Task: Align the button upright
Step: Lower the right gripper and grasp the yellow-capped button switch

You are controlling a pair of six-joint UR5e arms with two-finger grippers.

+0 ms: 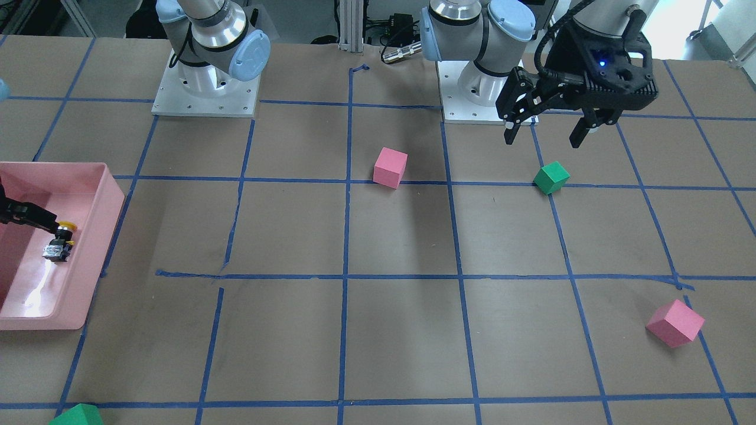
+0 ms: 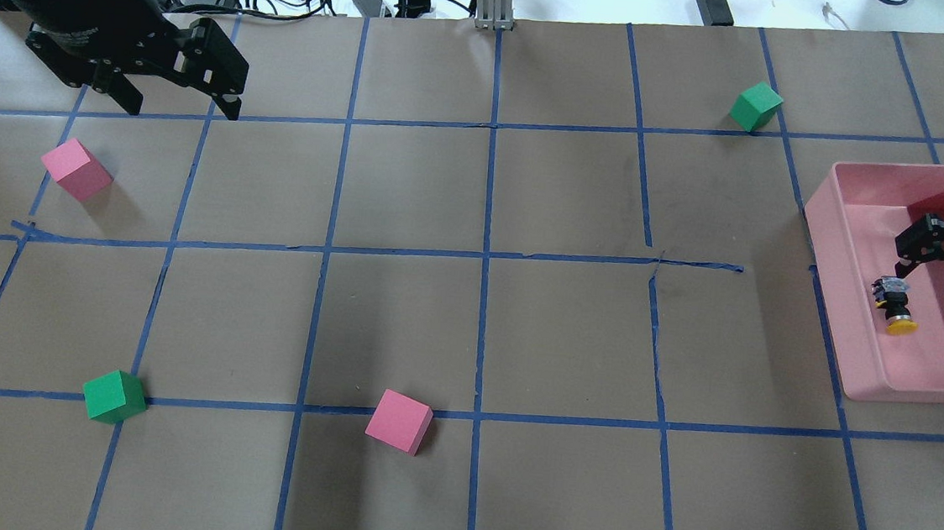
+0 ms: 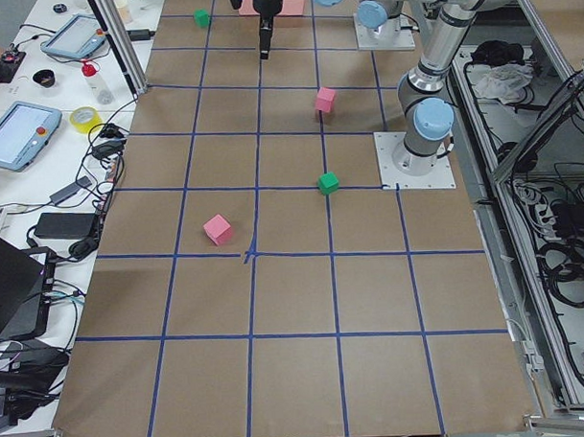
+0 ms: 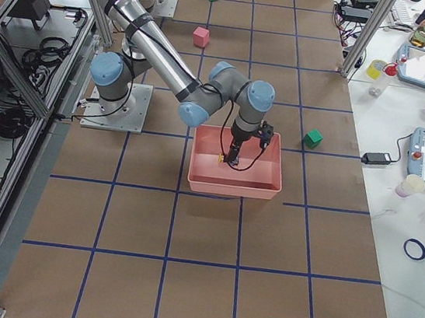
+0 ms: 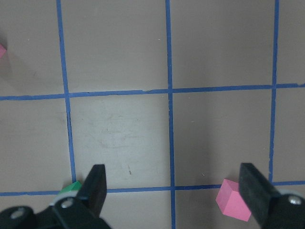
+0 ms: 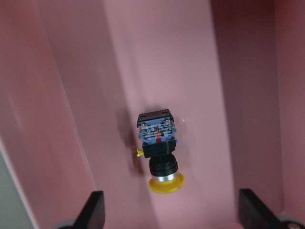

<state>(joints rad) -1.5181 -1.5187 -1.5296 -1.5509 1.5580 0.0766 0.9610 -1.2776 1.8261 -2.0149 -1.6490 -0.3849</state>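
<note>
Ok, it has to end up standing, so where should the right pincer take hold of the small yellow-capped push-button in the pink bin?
Probably grip the yellow-capped push-button by its black cylindrical body, between yellow cap and grey contact block, from above. It lies on its side in the pink plastic bin, bare floor either side for the open right pincer.

I see the table point(image 2: 400, 327), brown paper gridded with blue tape; a pink tray point(image 2: 840, 302) sits on its right side; the left pink cube point(image 2: 76, 170), near pink cube point(image 2: 399, 421), near green cube point(image 2: 114, 396) and far green cube point(image 2: 756, 106) lie well apart.
</note>
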